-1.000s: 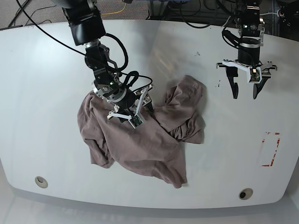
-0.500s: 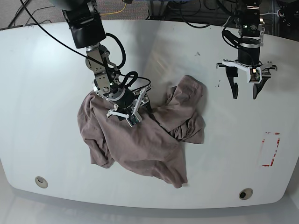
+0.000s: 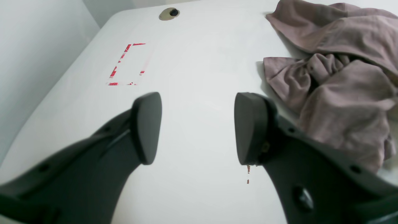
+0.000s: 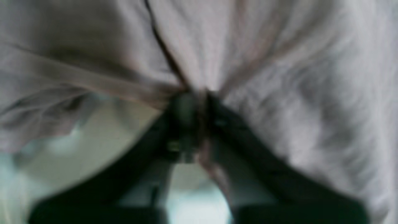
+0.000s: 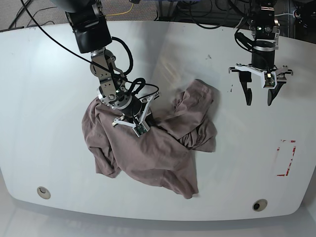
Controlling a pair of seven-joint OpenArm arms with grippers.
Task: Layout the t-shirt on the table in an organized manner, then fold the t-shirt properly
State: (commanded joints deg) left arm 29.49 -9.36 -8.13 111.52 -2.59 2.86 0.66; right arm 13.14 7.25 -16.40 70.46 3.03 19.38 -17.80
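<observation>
Right tool [image 5: 139,120] is pinched tight on a fold of the shirt [image 5: 148,148], which lies crumpled mid-counter [image 5: 49,98], likely to drag it flat, while left tool [image 5: 260,91], prongs apart, hovers clear, ready to help.

Black cables [image 5: 197,19] and perhaps a yellow one [image 5: 127,10] behind.

Right end effector [image 5: 146,120] pinched closed; left end effector [image 5: 259,100] spread wide.
</observation>
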